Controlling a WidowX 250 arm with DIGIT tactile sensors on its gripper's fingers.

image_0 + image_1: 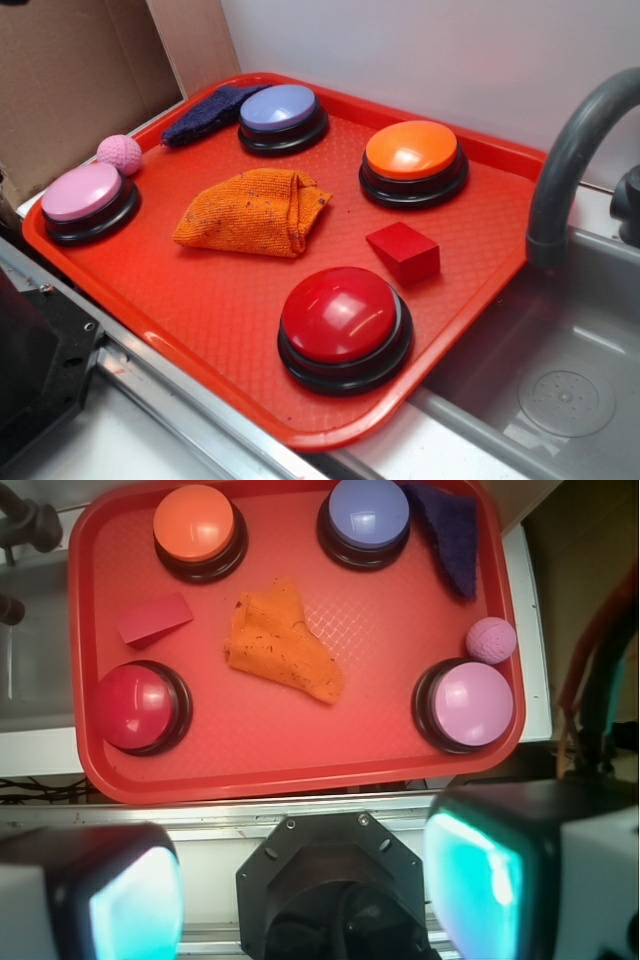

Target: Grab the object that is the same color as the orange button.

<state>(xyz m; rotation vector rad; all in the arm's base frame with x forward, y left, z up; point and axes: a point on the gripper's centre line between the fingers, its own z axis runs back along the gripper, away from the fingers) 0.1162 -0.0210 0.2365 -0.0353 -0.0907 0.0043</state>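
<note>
A red tray (470,300) sits on the counter beside a grey sink (560,380) with a curved grey tap (560,170). Near the middle of the tray lies the orange cloth (255,210), crumpled and folded over itself, flecked with small dark specks; nothing touches it. The orange button (413,160) stands toward the far right side of the tray, apart from the cloth. A small red wedge-shaped block rests between the orange button and the red button (345,325), which sits at the near edge. A pink button (88,200) stands at the left end, with a pink ball (119,154) just beside it. At the far edge a purple button (283,116) stands next to a dark blue cloth (205,112) that lies against the tray's rim. In the wrist view the gripper (305,890) hangs high above, off the near edge of the tray, well away from the cloth; its two fingers (480,875) stand wide apart at the bottom corners of that view, with nothing held between them.
</note>
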